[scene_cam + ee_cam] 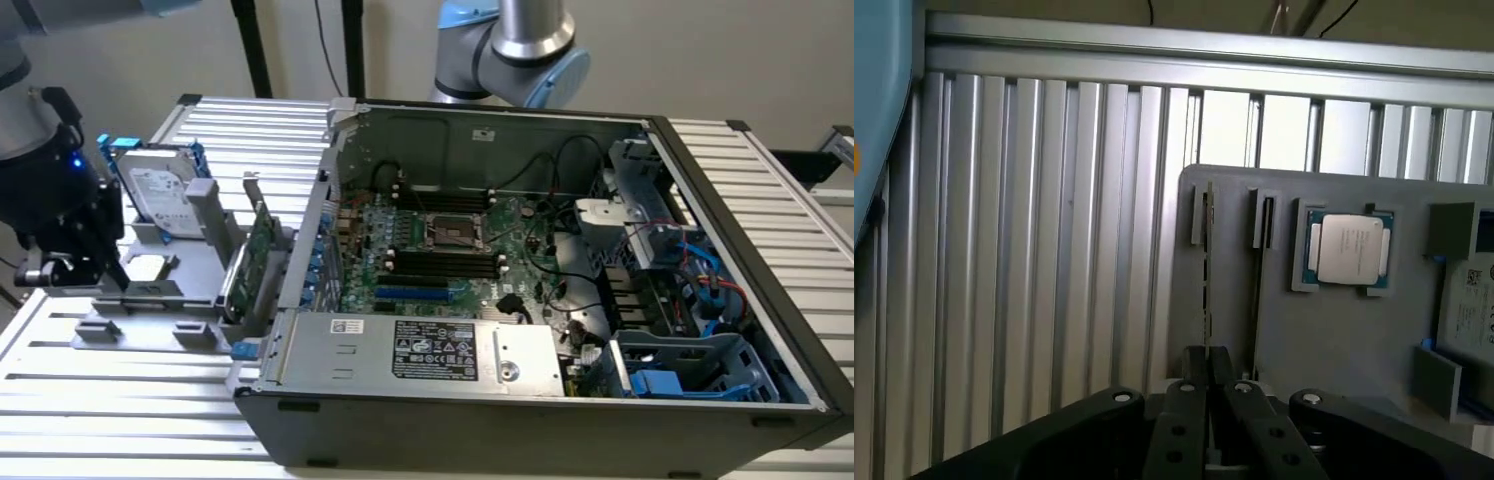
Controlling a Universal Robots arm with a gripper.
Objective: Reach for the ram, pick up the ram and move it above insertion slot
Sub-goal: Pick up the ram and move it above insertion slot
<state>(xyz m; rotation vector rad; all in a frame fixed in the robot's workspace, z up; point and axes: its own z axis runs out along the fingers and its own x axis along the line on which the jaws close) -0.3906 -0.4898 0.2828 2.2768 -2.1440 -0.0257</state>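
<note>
Hovering low at the exterior view's left, the gripper hung over the grey holder beside the open computer case. From the wrist, its fingers sat pinched onto the ram, which was held edge-on above the holder's slot near a processor.

The ram is held edgewise above the tray, running ahead from between the fingers. A processor is lying beside it, a hard drive is sitting farther out, and the computer case is sitting well off toward the exterior view's right.
</note>
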